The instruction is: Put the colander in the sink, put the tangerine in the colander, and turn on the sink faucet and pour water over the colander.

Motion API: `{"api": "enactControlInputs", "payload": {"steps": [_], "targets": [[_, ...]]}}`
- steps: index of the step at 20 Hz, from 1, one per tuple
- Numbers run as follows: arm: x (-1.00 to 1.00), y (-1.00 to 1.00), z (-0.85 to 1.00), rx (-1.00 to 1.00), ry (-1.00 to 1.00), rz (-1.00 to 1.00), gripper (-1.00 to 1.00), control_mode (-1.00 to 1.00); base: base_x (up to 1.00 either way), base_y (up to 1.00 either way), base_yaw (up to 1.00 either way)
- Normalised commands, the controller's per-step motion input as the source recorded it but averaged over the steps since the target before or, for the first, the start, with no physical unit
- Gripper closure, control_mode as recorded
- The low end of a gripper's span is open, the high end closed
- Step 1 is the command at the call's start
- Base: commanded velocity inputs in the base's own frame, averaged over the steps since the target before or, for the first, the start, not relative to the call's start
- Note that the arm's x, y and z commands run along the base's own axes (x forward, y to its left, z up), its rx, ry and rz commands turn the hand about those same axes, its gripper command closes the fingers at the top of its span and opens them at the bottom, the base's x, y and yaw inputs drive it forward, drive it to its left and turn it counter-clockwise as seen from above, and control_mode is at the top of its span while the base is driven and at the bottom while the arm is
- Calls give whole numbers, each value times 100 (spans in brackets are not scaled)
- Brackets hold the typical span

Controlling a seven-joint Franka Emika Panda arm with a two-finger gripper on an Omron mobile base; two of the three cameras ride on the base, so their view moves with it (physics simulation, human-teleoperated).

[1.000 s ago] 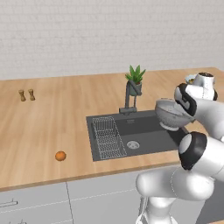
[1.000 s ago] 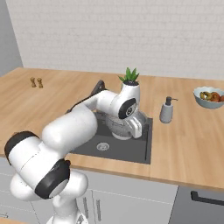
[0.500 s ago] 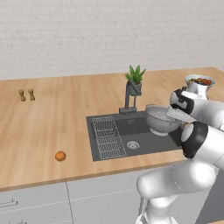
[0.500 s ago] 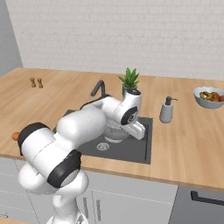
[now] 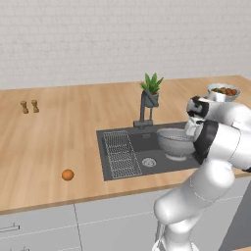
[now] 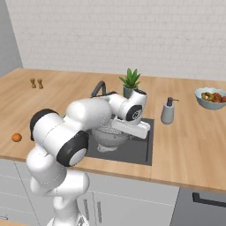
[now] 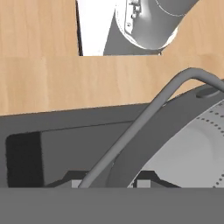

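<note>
One arm bent low over sink [image 5: 125, 164], pincer [image 7: 109, 181] clamped on colander [image 5: 175, 143] rim (colander above basin).

Wooden counter [image 5: 73, 137]: tangerine [image 5: 67, 174], probably shakers [image 5: 29, 106], fruit bowl [image 5: 223, 91].

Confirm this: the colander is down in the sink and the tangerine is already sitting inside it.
No. The colander is still held above the sink, and the tangerine lies on the wooden counter, left of the sink. The left base view shows this.

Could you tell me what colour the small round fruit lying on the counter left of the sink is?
The tangerine is bright orange; the left base view shows it best.
</note>
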Motion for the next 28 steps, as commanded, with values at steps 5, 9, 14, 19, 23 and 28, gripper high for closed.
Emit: {"api": "enactControlInputs", "payload": {"steps": [5, 9, 14, 19, 23, 28], "targets": [[16, 3, -25, 0, -3, 37, 100, -100, 0, 0, 0], [18, 16, -27, 0, 0, 31, 100, -100, 0, 0, 0], [27, 15, -16, 1, -2, 24, 100, -100, 0, 0, 0], [17, 7, -21, 1, -5, 18, 100, -100, 0, 0, 0], [14, 0, -21, 11, -4, 13, 100, -100, 0, 0, 0], [13, -13, -19, 21, -1, 11, 100, -100, 0, 0, 0]]}}
